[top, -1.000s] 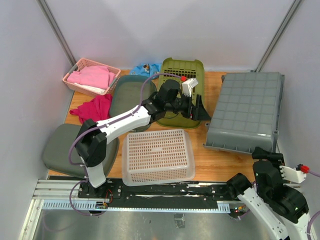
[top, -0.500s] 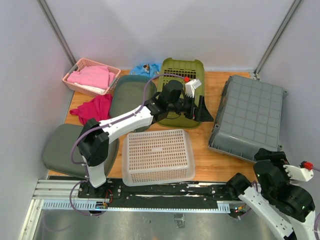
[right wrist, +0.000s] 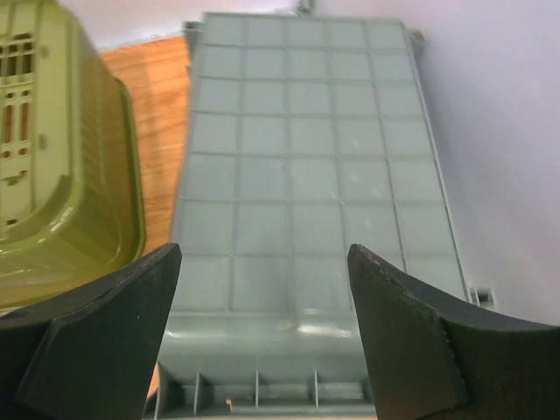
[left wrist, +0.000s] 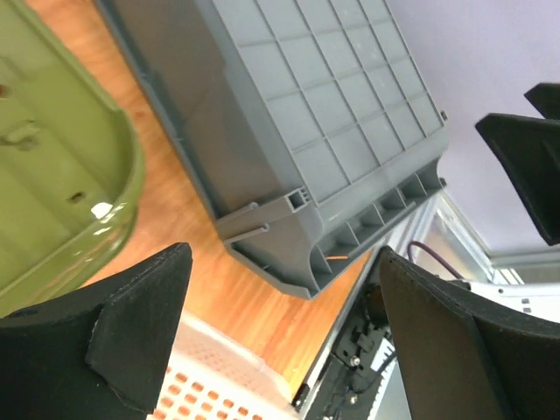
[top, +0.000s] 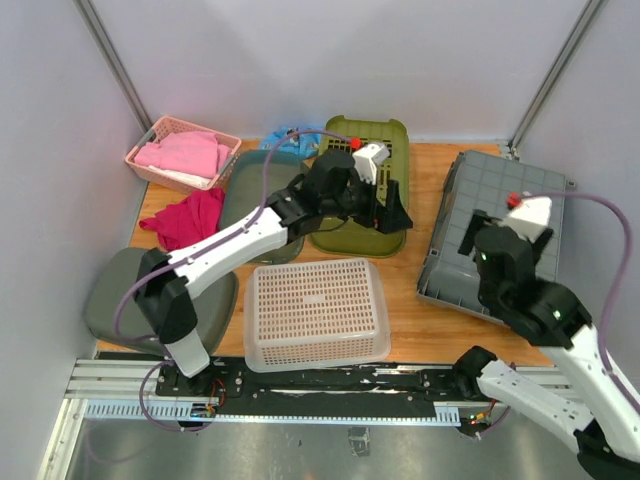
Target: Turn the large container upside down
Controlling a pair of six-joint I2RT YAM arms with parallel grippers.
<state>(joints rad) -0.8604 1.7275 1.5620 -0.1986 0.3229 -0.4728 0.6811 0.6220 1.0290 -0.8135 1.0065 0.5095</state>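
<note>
Light grey rectangular hard-plastic crate point(top: 455, 235) lies at the right side of the wooden tabletop point(top: 410, 300), beside the olive-green plastic bin point(top: 385, 135). Its grid-ribbed underside faces up and its mouth down, so the flip looks done. Its long axis runs near to far, slightly skewed. The left fingers point(left wrist: 131, 332) and right fingers point(right wrist: 96, 341) gape wide, holding nothing.

You had a white mesh basket point(top: 316, 312) at lower centre of the desk point(top: 412, 318), an olive-green bin point(top: 385, 130) upper centre, a pink basket point(top: 142, 152) upper left.
</note>
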